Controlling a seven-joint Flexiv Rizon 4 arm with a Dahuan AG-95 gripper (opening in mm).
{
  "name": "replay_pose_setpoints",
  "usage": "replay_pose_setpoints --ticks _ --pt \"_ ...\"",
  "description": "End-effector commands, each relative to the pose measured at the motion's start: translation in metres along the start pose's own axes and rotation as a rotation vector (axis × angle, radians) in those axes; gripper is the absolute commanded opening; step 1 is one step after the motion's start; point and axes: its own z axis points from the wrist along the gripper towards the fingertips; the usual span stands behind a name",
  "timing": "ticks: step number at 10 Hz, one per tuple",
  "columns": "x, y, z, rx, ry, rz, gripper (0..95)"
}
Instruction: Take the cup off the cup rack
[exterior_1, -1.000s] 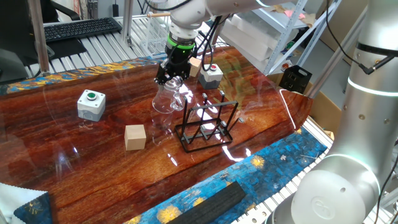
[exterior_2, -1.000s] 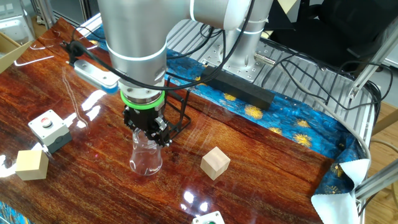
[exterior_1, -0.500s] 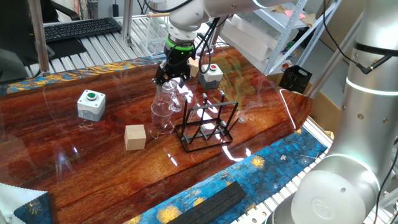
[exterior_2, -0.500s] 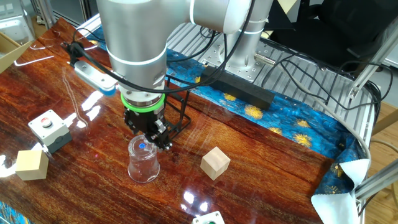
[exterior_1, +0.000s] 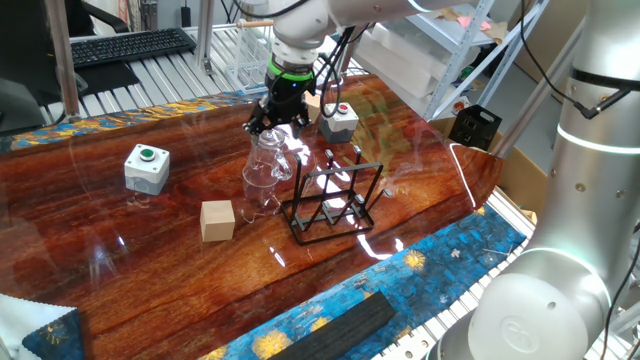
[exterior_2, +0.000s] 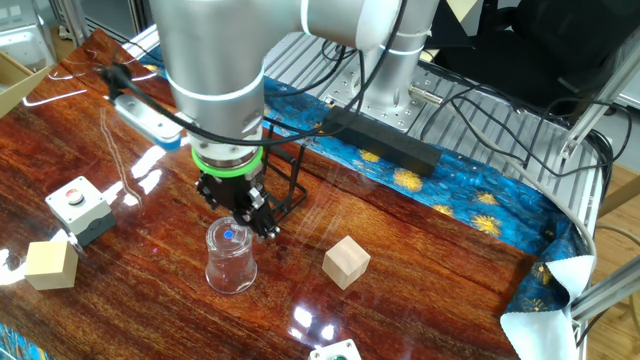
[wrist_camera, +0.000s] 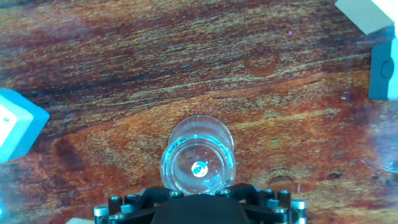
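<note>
The clear cup (exterior_1: 262, 176) stands upside down on the wooden table, left of the black wire cup rack (exterior_1: 330, 200) and apart from it. My gripper (exterior_1: 273, 124) hovers just above the cup's upturned base, open and holding nothing. In the other fixed view the cup (exterior_2: 230, 260) stands in front of the rack (exterior_2: 287, 186), with the gripper (exterior_2: 241, 208) just above it. The hand view looks straight down onto the cup's upturned base; my fingertips are hidden there.
A tan wooden cube (exterior_1: 217, 220) lies left of the cup. A green-button box (exterior_1: 147, 167) and a red-button box (exterior_1: 338, 121) stand on the table. A second cube (exterior_2: 50, 264) lies beyond the red-button box. A black bar (exterior_1: 330, 325) lies on the blue cloth.
The cup went from tilted in my grip to standing upside down on the table. My gripper let go of it.
</note>
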Motion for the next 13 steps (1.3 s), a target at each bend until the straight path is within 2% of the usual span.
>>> replay_pose_setpoints --ticks 1,3,4,5,6,8,9,11,13 --pt "0.0 -0.003 -0.011 0.006 0.023 -0.021 76.0" --pt "0.0 -0.006 -0.022 0.011 0.057 -0.037 76.0" --pt "0.001 -0.009 -0.033 0.01 0.074 -0.057 76.0" --pt "0.003 -0.011 -0.04 0.014 0.08 -0.069 76.0" --pt "0.006 -0.017 -0.052 0.016 0.088 -0.077 57.0" --pt "0.01 -0.022 -0.064 0.02 0.086 -0.088 57.0" --pt "0.015 -0.026 -0.074 0.036 0.086 -0.103 57.0" --pt "0.024 -0.032 -0.087 0.062 0.103 -0.1 57.0" --pt "0.029 -0.035 -0.093 0.086 0.116 -0.094 57.0"
